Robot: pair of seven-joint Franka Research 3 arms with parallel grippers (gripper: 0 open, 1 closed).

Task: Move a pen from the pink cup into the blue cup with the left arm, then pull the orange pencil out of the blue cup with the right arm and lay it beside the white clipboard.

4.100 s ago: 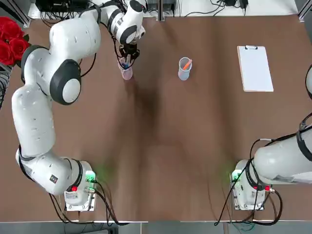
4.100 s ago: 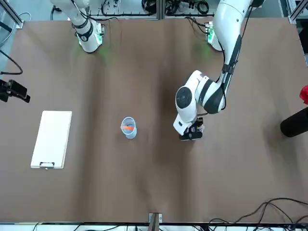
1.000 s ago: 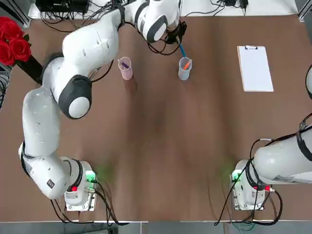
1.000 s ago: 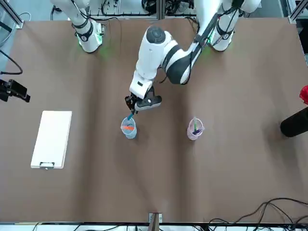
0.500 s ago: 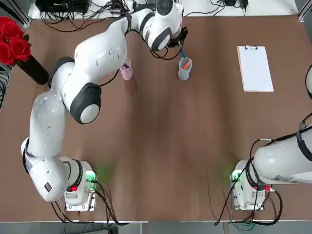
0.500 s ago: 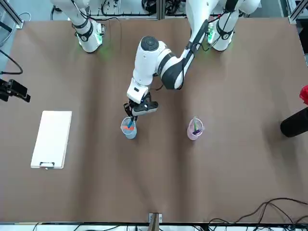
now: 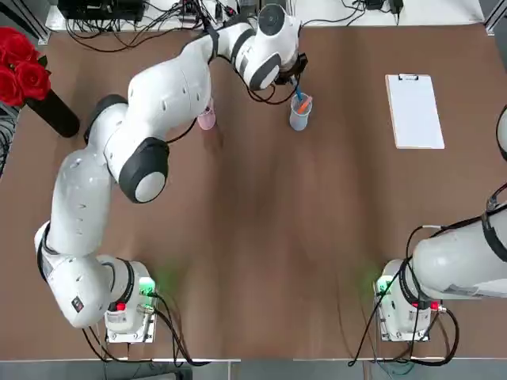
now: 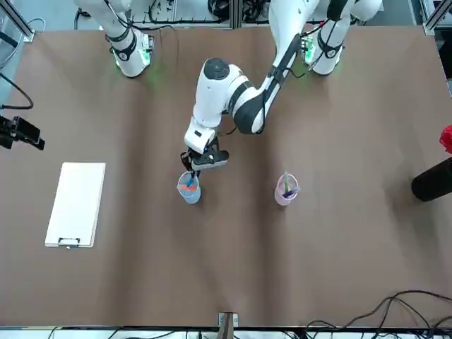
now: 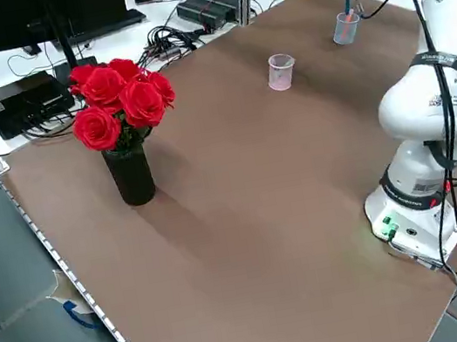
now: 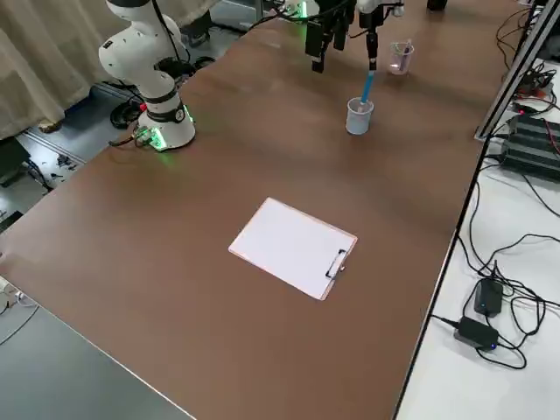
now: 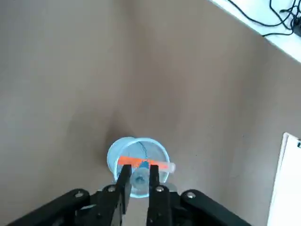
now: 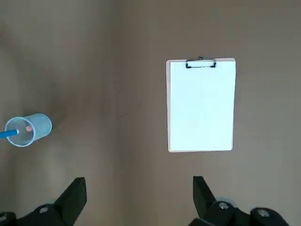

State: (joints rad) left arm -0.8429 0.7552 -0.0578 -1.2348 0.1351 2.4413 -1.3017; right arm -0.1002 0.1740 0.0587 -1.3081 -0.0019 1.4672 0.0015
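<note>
Moved: the left gripper (image 11: 140, 175) and blue pen (image 10: 368, 86) have come down since a second ago.
Pink cup (image 8: 286, 192): upright, pens inside.
Left gripper: over the blue cup (image 10: 359, 118), jaws just parted around the pen.
Blue cup: holds the blue pen and orange pencil (image 11: 131, 161) (leaning, this one).
Clipboard (image 12: 201, 108): flat, right of the blue cup.
Right gripper (image 12: 139, 188): parked near the clipboard, jaws wide, empty.

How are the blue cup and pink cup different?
The blue cup is bluish; the pink cup is pinkish. The blue cup has the left claw over it; the pink cup doesn't. The blue cup holds something orange; the pink cup holds something green. Both stand upright.
</note>
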